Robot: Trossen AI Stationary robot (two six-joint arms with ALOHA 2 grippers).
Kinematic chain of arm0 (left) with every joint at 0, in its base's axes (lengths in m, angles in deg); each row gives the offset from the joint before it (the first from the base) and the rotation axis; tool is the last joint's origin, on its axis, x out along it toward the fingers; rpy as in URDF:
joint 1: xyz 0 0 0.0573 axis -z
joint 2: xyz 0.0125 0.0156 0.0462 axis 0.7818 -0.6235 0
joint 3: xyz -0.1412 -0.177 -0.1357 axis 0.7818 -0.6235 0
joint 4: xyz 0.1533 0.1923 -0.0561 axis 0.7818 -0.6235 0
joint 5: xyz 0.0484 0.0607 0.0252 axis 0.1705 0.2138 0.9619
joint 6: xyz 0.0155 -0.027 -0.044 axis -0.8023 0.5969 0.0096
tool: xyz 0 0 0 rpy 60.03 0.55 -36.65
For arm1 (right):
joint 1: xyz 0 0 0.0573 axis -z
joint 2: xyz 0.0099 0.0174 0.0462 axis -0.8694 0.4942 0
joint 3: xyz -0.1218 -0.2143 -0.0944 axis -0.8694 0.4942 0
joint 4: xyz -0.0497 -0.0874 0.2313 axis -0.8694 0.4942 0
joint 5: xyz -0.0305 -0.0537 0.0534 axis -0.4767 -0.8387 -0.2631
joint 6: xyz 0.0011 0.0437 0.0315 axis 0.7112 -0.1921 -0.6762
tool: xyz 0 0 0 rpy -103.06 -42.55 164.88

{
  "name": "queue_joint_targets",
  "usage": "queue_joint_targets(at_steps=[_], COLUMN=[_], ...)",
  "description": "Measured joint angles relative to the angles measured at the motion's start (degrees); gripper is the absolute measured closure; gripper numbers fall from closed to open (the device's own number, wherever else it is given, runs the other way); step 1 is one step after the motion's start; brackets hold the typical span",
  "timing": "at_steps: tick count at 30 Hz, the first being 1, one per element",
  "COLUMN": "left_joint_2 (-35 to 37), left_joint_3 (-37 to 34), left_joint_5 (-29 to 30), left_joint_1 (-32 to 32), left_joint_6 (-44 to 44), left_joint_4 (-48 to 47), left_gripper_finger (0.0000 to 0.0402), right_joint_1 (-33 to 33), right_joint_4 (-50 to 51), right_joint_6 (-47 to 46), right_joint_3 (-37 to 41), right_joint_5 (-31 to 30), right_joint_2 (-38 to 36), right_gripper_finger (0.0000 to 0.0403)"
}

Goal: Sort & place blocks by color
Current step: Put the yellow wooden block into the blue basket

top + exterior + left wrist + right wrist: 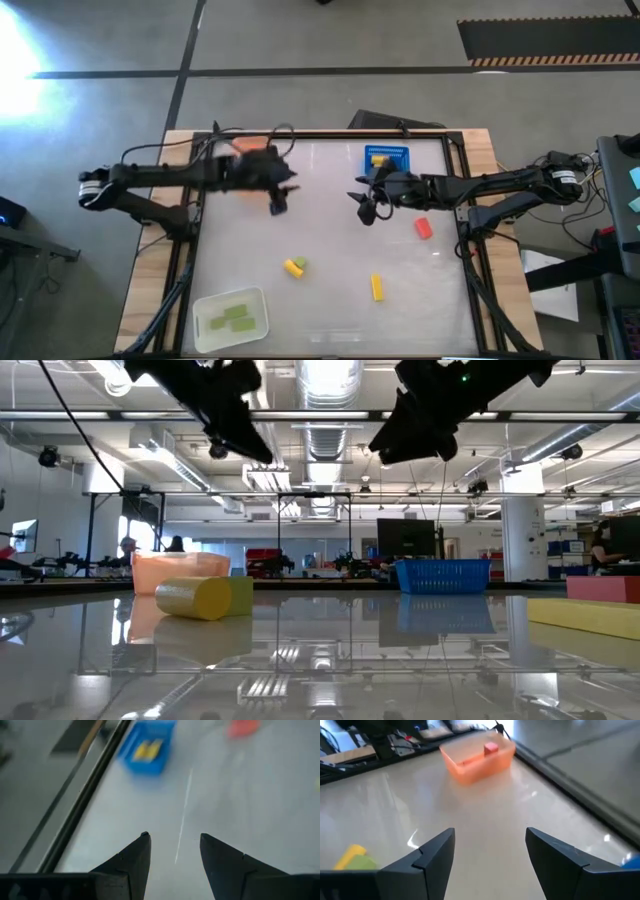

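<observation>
Nearest on the glossy white surface (330, 300): loose blocks, yellow bar (377, 287), yellow-and-green pair (295, 266), red chunk (424, 228). Probably light, rigid, smooth plastic; best pinched across flat sides. Farther off, left gripper (279, 207) and right gripper (366, 213) hovering, fingers apart, empty. Beyond, orange tray (477, 756), blue tray (386, 157).

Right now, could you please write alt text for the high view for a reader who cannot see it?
Overhead view of a table: the left gripper and the right gripper hang open and empty above the far half. Loose blocks lie nearer: a red block, a yellow block, and a yellow and green pair. A white tray holds green blocks; a blue tray sits far.
</observation>
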Motion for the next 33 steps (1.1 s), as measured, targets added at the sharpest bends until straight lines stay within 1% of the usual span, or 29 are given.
queue_joint_targets(at_steps=[3, 6, 9, 11, 15, 18, 20, 23, 27, 33], left_joint_2=[1.96, 3.49, 5.02, 5.91, 6.61, 6.67, 6.67, 6.83, 6.99, 7.17], left_joint_3=[-4.21, -7.05, -8.44, -9.39, -10.59, -10.38, -10.34, -10.34, -10.34, -10.34], left_joint_5=[1.15, 2.75, 4.66, 4.83, 4.87, 4.88, 4.92, 4.96, 4.96, 4.96], left_joint_1=[5.34, 9.34, 12.22, 13.8, 16.4, 17.15, 17.17, 17.17, 17.17, 17.15], left_joint_6=[0.07, 0.49, 3.03, 4.47, 4.68, 4.49, 3.95, 2.36, 1.02, 0.97], left_joint_4=[9.33, 13.37, 14.62, 15.18, 15.45, 15.6, 15.62, 15.61, 15.55, 15.2], left_gripper_finger=[0.0247, 0.0247, 0.0247, 0.0247, 0.0247, 0.0247, 0.0247, 0.0247, 0.0247, 0.0247], right_joint_1=[-0.37, -1.24, -2.53, -3.49, -5.64, -7.97, -9.74, -12.5, -15.85, -19.57], right_joint_4=[2.27, 4.22, 5.96, 6.85, 7.99, 8.5, 10.66, 18.53, 34.37, 55.11], right_joint_6=[-4.61, -8.08, -11.81, -15.37, -22.01, -26.12, -28.57, -32.65, -37.67, -49.76], right_joint_3=[0.51, 1.39, 1.66, 1.51, 0.2, -1.63, -3.73, -8.79, -17.34, -28.78], right_joint_5=[-0.05, -0.01, 0.11, 0.88, 6.49, 9.89, 11.48, 12.11, 12.11, 12.46], right_joint_2=[0.71, 2.09, 3.65, 4.78, 6.81, 8.53, 10.03, 12.77, 17.78, 26.31], right_gripper_finger=[0.0172, 0.0175, 0.0178, 0.0179, 0.0179, 0.0179, 0.0179, 0.0179, 0.0179, 0.0179])
